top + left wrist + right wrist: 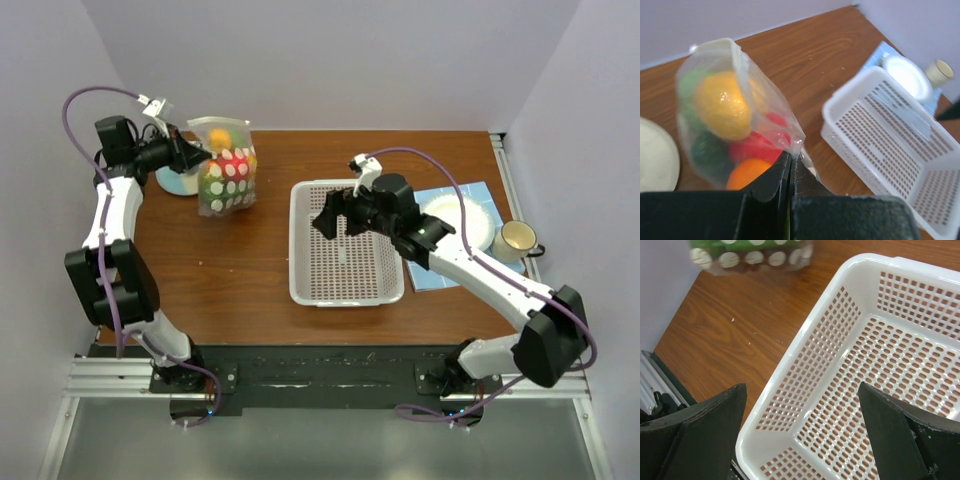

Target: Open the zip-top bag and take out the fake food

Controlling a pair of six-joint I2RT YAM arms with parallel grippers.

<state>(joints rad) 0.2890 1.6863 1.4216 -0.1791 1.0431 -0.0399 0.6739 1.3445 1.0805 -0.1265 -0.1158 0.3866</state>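
Note:
The clear dotted zip-top bag [227, 168] hangs from my left gripper over the back left of the table, full of fake food. In the left wrist view the bag [767, 107] shows a yellow lemon [724, 106], a red piece [756, 146], an orange [746, 172] and green pieces. My left gripper [198, 153] is shut on the bag's left side edge; the black fingers [771, 177] pinch the plastic. My right gripper [336, 212] is open and empty above the white basket [304, 290], its fingers [715, 415] wide apart. The bag's edge shows in the right wrist view [752, 259].
A white perforated basket [875, 125] sits mid-table. A white plate [478, 222] on a blue mat [478, 192] and a mug [516, 240] stand at the right. A pale dish [178, 182] lies behind the bag at the left, near the wall.

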